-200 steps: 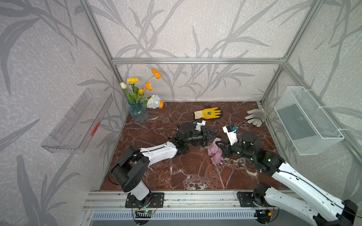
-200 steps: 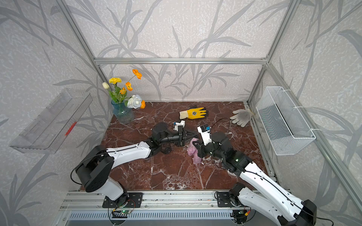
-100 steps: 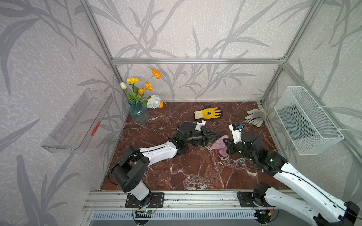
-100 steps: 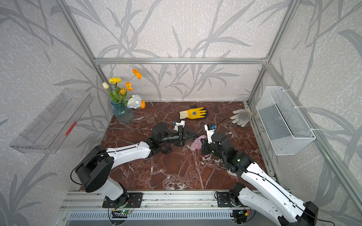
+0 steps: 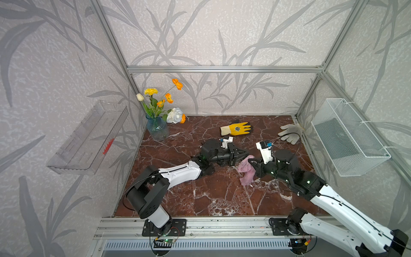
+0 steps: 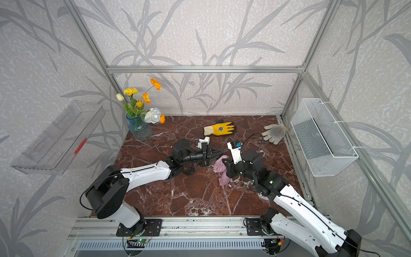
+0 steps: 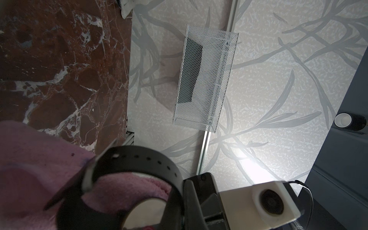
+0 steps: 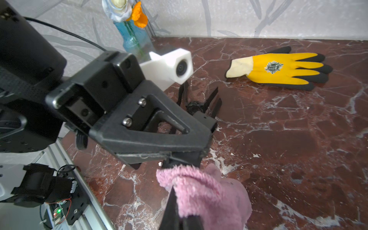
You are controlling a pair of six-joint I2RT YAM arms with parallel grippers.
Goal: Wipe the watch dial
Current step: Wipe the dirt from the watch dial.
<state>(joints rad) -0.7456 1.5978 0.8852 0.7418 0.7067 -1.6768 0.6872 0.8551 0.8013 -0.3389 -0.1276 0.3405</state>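
Two firm pinches: clamps watch [image 8: 193,107] by its strap [image 7: 139,157] in left gripper [image 5: 245,153], bunches cloth [image 5: 245,172] in right gripper [image 5: 251,164], both near yellow glove [image 5: 236,128], on its robot side. Likely handles light: hard, slick dial; floppy strap. Best gripped close to dial.

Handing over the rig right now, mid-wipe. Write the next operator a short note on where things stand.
Left gripper: shut on the watch.
Right gripper: shut on the pink cloth.
Position: the cloth is bunched against the watch at the left gripper's tip; the dial itself is hidden.
Done: both picked up and brought together.
Left: rub the dial, then check it; its cleanliness cannot be judged from here.
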